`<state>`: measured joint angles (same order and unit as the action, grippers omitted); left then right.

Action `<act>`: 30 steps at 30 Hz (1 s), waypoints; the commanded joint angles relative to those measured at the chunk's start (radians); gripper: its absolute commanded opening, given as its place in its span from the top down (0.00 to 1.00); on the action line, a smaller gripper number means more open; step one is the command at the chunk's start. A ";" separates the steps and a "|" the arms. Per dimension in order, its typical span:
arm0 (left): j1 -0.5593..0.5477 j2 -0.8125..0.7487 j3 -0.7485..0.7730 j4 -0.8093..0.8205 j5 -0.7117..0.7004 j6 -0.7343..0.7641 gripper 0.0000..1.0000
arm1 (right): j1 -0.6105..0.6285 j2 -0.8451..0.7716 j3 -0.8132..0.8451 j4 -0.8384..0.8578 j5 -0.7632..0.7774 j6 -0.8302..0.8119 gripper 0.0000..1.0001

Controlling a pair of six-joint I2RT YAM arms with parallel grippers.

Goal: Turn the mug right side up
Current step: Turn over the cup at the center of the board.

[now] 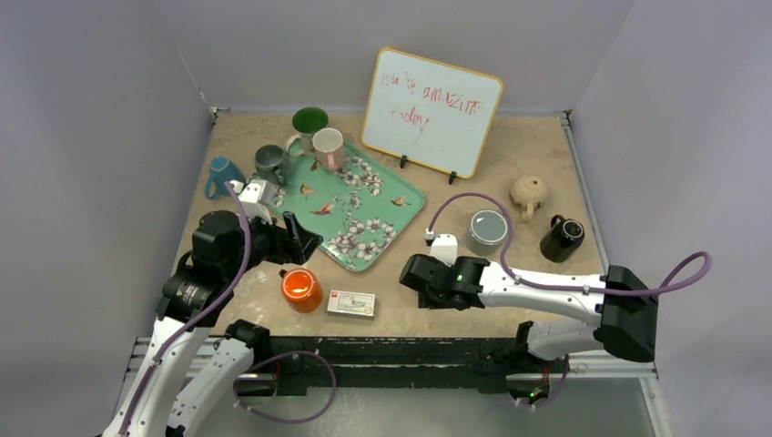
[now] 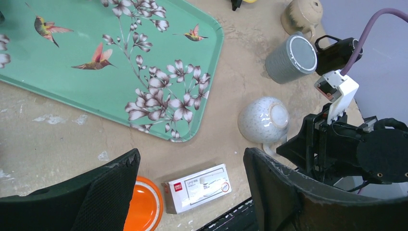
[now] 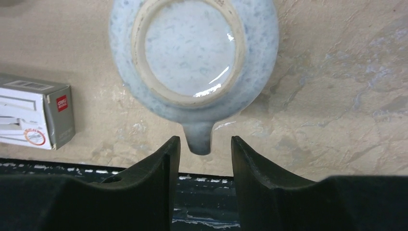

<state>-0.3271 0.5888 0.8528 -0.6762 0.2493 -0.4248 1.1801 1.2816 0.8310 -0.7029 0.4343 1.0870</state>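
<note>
Right wrist view: right claw [image 3: 205, 142] low, jaws apart, astride the handle [image 3: 198, 137] of the upside-down mug [image 3: 192, 53].

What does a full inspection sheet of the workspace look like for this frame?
Surface: beige table, scuffed, no spills seen.
Job's things: speckled pale-blue mug upside down, base up, handle pointing at the right arm.
Clutter: floral tray; pink mug, grey mug, green mug and blue mug around its far end; orange mug; small white box; grey cup; black mug; beige mug; whiteboard.
Grippers: right gripper open, jaws either side of the handle, not closed on it; left gripper open, holding nothing.
Cables: purple cable on the left arm and on the right arm, neither snagged.
Surroundings: grey walls; nothing else seen.
</note>
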 commanded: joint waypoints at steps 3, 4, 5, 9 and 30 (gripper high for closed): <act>0.007 0.001 -0.001 0.015 -0.001 0.027 0.22 | 0.004 0.053 0.059 -0.049 0.084 0.052 0.54; 0.007 -0.001 -0.002 0.015 -0.001 0.027 0.22 | 0.005 0.060 0.056 -0.039 0.079 0.050 0.54; 0.007 -0.001 -0.002 0.015 -0.001 0.027 0.22 | 0.005 0.065 0.050 -0.031 0.065 0.049 0.54; 0.007 -0.002 -0.004 0.012 -0.001 0.027 0.22 | 0.005 0.085 0.045 -0.006 0.066 0.042 0.56; 0.007 0.004 -0.009 0.015 0.001 0.015 0.22 | 0.003 0.105 -0.001 0.066 0.116 0.034 1.00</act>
<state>-0.3271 0.5896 0.8524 -0.6765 0.2497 -0.4232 1.1801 1.4033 0.8467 -0.6708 0.4931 1.1088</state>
